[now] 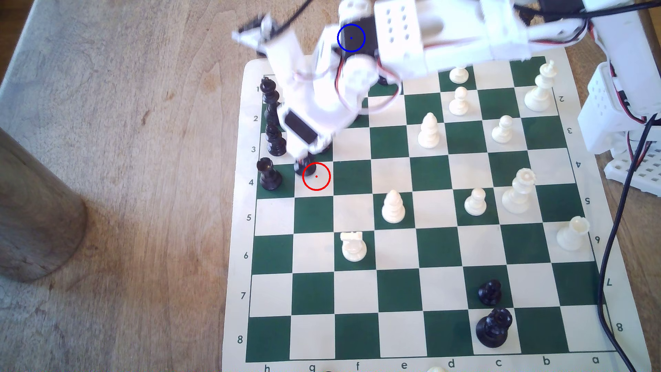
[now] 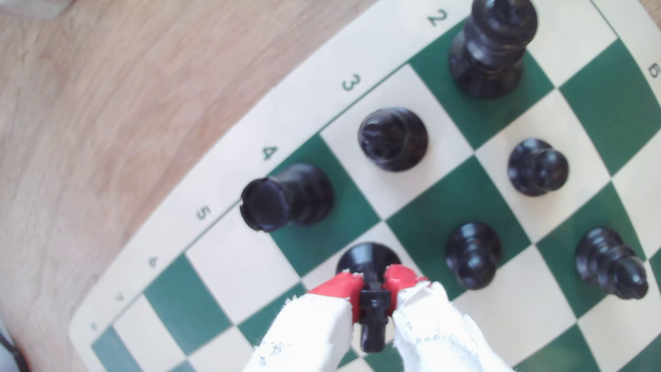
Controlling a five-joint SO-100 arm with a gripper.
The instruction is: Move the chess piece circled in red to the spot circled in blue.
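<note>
Exterior view, left to right: bare light-brown wood table [image 1: 125, 143] with a round wooden block [image 1: 35, 211] at the far left, then the green-and-cream chess mat [image 1: 422, 246]. On the h file by its left edge stands a column of black pieces, the black rook [image 1: 269, 174] on h4. Just right of it the gripper [image 1: 308, 157] holds the chess piece [image 1: 303, 167], which is being lifted off g4, its base at the red circle's upper left edge. The blue circle [image 1: 351, 38] falls on the blurred white arm [image 1: 411, 39], so the spot under it is hidden. White pieces are spread across the right half; a black cable [image 1: 615, 229] runs down the right side. Wrist view adds what the exterior hides — red-tipped, cloth-wrapped fingers [image 2: 339, 288] clamped on the chess piece's [image 2: 370, 286] head, base over a cream square — with the rook [image 2: 286, 198] and other black pieces beside it.
</note>
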